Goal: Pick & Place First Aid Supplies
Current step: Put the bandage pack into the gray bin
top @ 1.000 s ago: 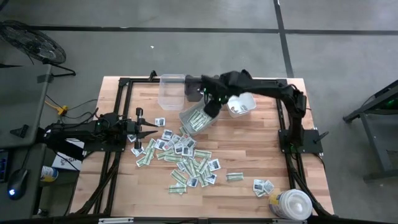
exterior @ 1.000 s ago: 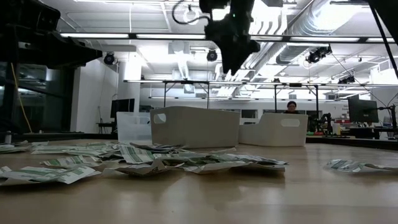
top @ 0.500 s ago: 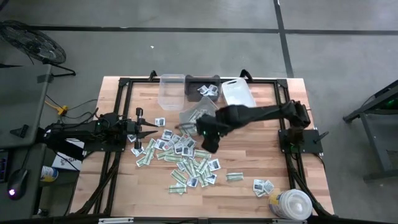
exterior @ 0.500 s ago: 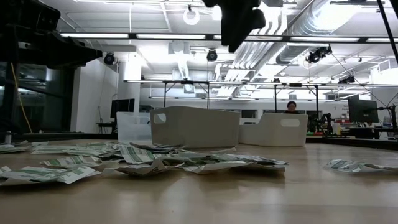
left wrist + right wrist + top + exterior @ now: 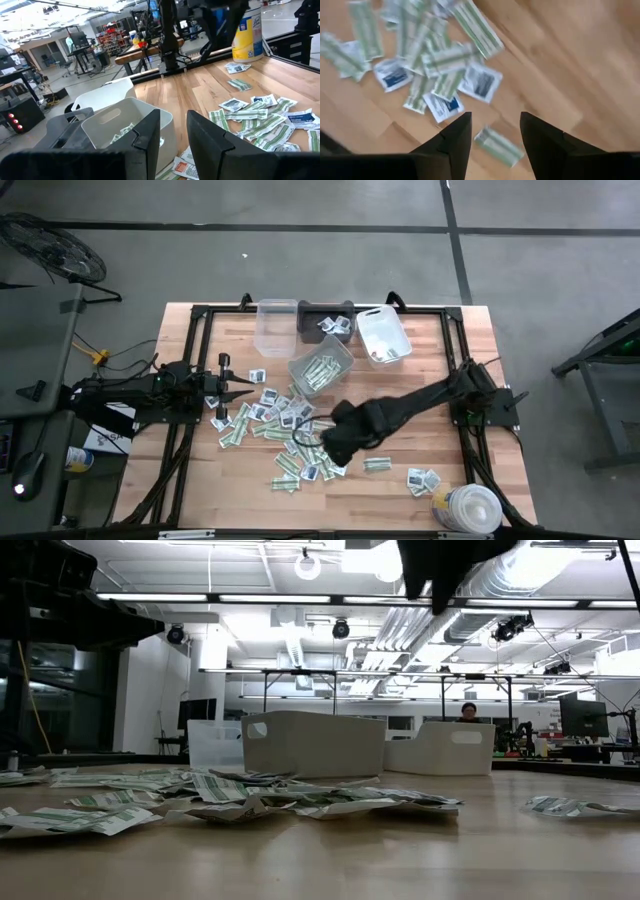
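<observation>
Green-and-white packets (image 5: 300, 435) lie scattered mid-table in the high view, right gripper (image 5: 340, 448) over them, left gripper (image 5: 232, 391) waiting beside the pile. Low view: thin, limp packets lying flat, likely light and slippery. Right wrist: fingers apart, empty; pinch an edge strip (image 5: 498, 145). Left wrist: fingers apart, empty.

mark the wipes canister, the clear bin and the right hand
wipes canister (image 5: 468, 508), high view, on its white lid.
clear bin (image 5: 275, 326), high view, on its floor.
right hand (image 5: 492, 131), right wrist view, open, in the gap midway between the fingertips, above the packets.
</observation>
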### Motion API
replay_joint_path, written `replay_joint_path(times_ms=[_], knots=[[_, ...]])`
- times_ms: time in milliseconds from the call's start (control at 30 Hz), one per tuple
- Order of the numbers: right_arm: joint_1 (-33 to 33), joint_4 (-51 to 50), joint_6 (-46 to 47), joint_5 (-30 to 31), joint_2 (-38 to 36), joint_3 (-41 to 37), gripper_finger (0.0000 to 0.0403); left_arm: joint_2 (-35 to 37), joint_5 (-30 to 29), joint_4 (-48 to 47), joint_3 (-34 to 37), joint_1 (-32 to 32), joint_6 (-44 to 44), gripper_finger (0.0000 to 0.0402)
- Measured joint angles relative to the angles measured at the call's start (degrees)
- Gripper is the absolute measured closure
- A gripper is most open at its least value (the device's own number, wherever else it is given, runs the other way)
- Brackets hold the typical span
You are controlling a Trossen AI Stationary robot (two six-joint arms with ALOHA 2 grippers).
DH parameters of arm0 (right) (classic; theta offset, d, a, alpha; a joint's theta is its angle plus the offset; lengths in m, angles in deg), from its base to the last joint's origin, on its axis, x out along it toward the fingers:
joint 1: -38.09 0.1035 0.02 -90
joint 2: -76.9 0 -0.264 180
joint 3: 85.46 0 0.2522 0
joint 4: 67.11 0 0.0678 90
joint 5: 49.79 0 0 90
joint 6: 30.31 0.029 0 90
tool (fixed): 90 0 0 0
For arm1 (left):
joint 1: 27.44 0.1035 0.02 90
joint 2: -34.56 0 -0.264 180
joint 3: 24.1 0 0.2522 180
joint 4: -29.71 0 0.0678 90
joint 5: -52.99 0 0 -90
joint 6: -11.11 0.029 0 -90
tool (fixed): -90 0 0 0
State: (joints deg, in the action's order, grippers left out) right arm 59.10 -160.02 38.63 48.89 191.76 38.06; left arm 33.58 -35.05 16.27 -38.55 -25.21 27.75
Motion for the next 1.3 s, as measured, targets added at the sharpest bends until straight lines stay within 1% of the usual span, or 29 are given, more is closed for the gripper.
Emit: replay_joint_path(times_ms=[100,200,400,500,633,900,1133,1300], knots=[[1.6,-3.1,9.4,-0.6,1.9,0.0,0.0234,0.0,0.0,0.0,0.0,0.0,0.0,0.0305],[2.9,-5.5,16.7,-1.8,3.6,0.0,0.0222,0.0,0.0,0.0,0.0,0.0,0.0,0.0305],[5.0,-6.1,24.6,-5.0,6.0,0.0,0.0195,0.0,0.0,0.0,0.0,0.0,0.0,0.0305],[5.7,-6.1,26.7,-6.3,7.3,-0.1,0.0185,0.0,0.0,0.0,0.0,0.0,0.0,0.0305],[5.9,0.3,27.7,-10.3,6.9,-6.4,0.0181,0.0,0.0,0.0,0.0,0.0,0.0,0.0305],[5.7,16.2,27.2,-14.8,4.5,-20.0,0.018,0.0,0.0,0.0,0.0,0.0,0.0,0.0305],[4.7,26.4,27.0,-14.7,4.2,-26.7,0.0181,0.0,0.0,0.0,0.0,0.0,0.0,0.0305],[4.5,30.5,27.1,-14.7,3.7,-29.4,0.0185,0.0,0.0,0.0,0.0,0.0,0.0,0.0305]])
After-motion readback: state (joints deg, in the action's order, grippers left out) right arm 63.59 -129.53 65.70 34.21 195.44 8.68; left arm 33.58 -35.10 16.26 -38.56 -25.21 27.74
